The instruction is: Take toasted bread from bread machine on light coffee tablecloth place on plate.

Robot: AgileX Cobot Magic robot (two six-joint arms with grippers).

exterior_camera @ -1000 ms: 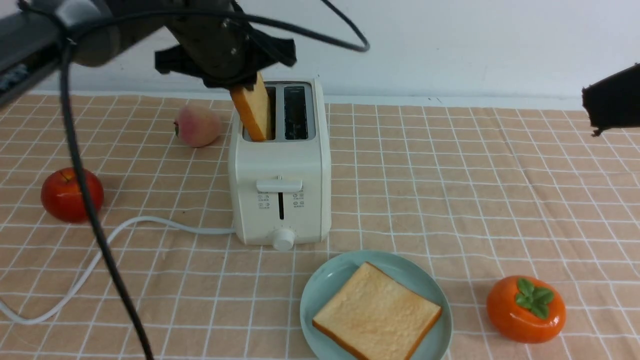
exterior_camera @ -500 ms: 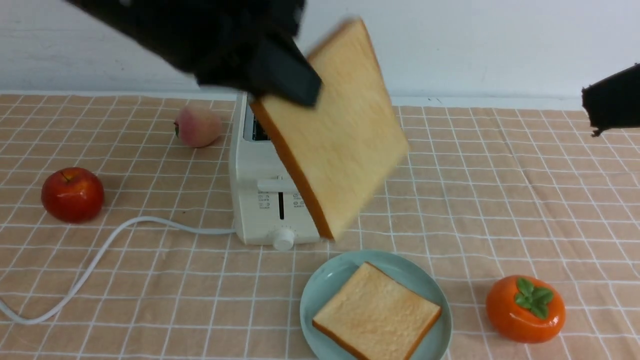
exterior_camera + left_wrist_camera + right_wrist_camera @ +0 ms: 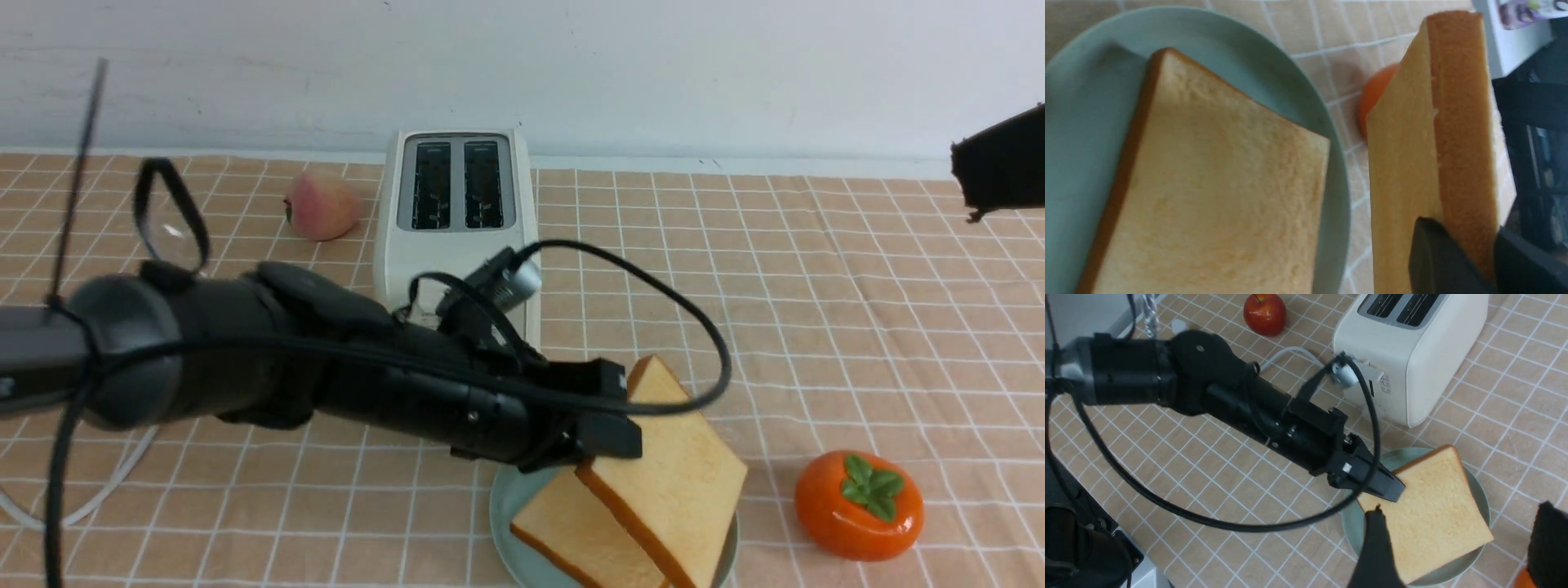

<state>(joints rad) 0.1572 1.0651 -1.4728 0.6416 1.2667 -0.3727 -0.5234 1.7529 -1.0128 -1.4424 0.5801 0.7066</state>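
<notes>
The left arm reaches low across the light coffee tablecloth [image 3: 816,310] from the left side, stretched almost level in front of the bread machine [image 3: 457,241], with its wrist turned toward the plate [image 3: 500,498]. The left gripper [image 3: 612,408] is closed narrowly on one edge of the held slice [image 3: 678,474]; in the left wrist view its two dark fingers [image 3: 1433,261] press both faces of the bread. This slice hangs tilted over the right half of the plate, its lower edge down near the rim, and it partly covers the flat slice [image 3: 563,523] that lies on the plate. Whether the two slices touch I cannot tell. The right gripper [image 3: 1460,507] hangs high at the right side, its fingers wide apart and holding nothing. An orange persimmon [image 3: 857,506] stands just beside the plate on the right. One second ago the held slice stood in the left slot of the bread machine with the gripper on it; half a second ago it was lifted in the air before the machine. Now both slots are empty and the arm has come down to the plate. The flat slice and the right gripper have not moved.
</notes>
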